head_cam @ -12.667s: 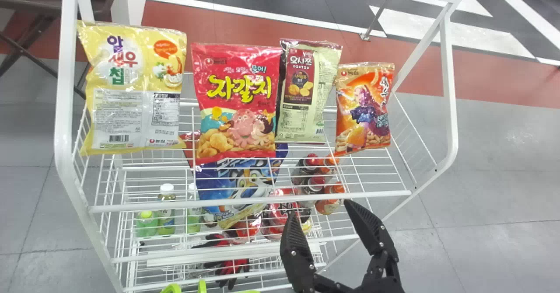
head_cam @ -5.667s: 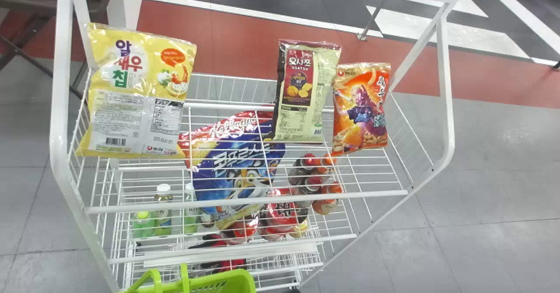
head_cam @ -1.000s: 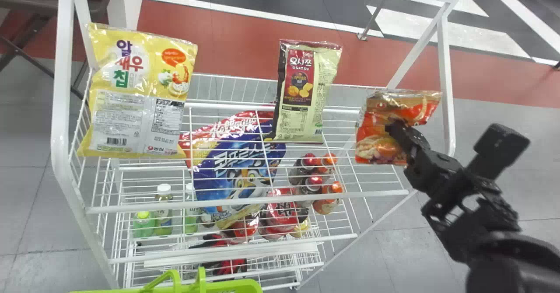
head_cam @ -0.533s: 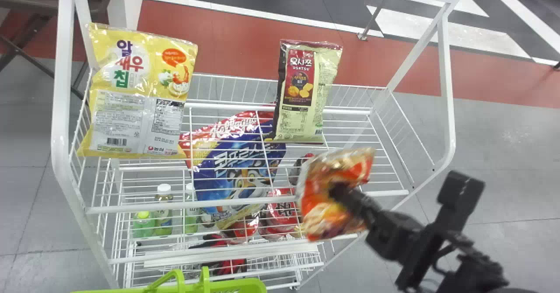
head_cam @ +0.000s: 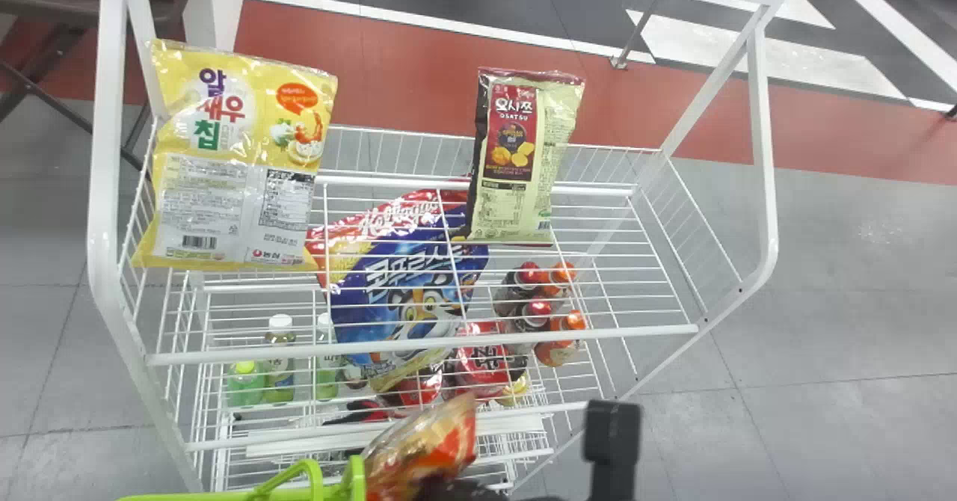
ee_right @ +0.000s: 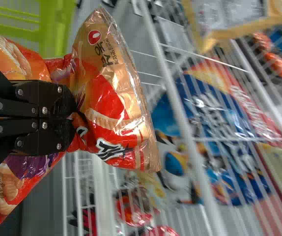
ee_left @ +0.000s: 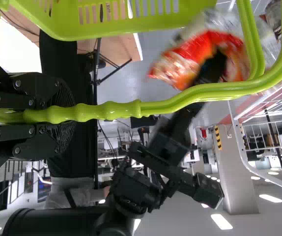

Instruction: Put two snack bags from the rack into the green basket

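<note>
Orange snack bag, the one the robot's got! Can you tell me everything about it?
The orange snack bag looks like thin, shiny, crinkly plastic, with a red oval, a purple patch, crunchy snack pictures and a tan end. The right gripper pinches it across the middle with its fingers, so the bag bunches up there and spreads out on both sides. It is tilted and held in the air, off the shelves of the white rack and close to the green basket.
</note>
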`<state>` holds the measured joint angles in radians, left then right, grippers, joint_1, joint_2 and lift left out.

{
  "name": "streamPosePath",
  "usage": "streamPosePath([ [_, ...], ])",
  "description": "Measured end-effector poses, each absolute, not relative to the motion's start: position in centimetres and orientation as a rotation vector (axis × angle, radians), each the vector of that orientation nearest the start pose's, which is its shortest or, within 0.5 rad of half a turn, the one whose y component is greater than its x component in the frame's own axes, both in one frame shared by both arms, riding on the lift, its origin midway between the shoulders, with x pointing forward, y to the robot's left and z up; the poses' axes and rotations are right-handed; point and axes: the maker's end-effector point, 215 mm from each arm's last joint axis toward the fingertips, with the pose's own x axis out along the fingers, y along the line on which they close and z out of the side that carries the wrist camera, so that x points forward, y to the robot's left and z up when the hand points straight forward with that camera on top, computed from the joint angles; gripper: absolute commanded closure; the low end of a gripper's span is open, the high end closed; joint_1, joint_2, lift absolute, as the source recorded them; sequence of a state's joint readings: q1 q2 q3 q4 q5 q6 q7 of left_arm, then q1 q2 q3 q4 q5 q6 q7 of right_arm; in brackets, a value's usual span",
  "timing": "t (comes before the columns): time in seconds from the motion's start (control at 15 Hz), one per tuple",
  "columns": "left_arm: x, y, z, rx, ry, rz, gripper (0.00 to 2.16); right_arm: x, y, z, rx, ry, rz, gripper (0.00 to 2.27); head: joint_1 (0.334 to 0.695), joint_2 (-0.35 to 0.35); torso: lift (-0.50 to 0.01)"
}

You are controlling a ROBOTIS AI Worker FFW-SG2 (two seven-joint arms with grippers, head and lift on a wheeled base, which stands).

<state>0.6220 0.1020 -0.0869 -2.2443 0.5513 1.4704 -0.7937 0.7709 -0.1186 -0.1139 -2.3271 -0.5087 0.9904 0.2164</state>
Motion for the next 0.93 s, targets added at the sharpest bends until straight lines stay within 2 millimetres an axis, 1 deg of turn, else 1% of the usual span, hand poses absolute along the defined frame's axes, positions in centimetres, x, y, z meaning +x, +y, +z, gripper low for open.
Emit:
streamPosePath([
  [0.07,10.9,-3.1,-42.6,-0.894,1.256,-1.133,2.14,22.5,-13.4,-51.1,0.408,0.989,0.394,2.25,0.695,-0.35,-0.007],
  [0.2,11.1,-2.9,-42.7,-0.894,1.251,-1.126,2.14,18.8,-10.9,-52.5,0.398,1.108,0.464,2.25,0.695,-0.35,-0.007],
  [0.33,11.3,-2.7,-43.0,-0.899,1.249,-1.117,2.14,15.9,-9.5,-53.3,0.391,1.199,0.512,2.25,0.695,-0.35,-0.007],
  [0.47,11.4,-2.7,-43.0,-0.902,1.245,-1.117,2.14,14.5,-9.1,-54.2,0.374,1.245,0.522,2.24,0.695,-0.35,-0.007],
  [0.53,11.4,-2.7,-43.0,-0.902,1.244,-1.117,2.14,14.4,-9.1,-54.7,0.366,1.252,0.519,2.11,0.695,-0.35,-0.007],
  [0.6,11.4,-2.7,-43.0,-0.9,1.244,-1.116,2.14,14.5,-9.2,-55.4,0.357,1.26,0.515,1.57,0.695,-0.35,-0.007],
  [0.67,11.4,-2.8,-43.0,-0.899,1.245,-1.117,2.14,14.7,-9.3,-56.1,0.352,1.267,0.51,0.69,0.695,-0.35,-0.007],
  [0.73,11.4,-2.8,-42.9,-0.898,1.244,-1.119,2.14,15.1,-9.4,-56.8,0.349,1.267,0.499,0.0,0.695,-0.35,-0.007],
  [0.87,11.3,-2.9,-42.8,-0.899,1.244,-1.122,2.14,16.2,-10.1,-57.4,0.346,1.243,0.477,0.0,0.695,-0.35,-0.007],
  [0.93,11.2,-2.9,-42.8,-0.901,1.245,-1.122,2.14,16.7,-10.8,-57.5,0.345,1.233,0.461,0.04,0.695,-0.35,-0.007],
])
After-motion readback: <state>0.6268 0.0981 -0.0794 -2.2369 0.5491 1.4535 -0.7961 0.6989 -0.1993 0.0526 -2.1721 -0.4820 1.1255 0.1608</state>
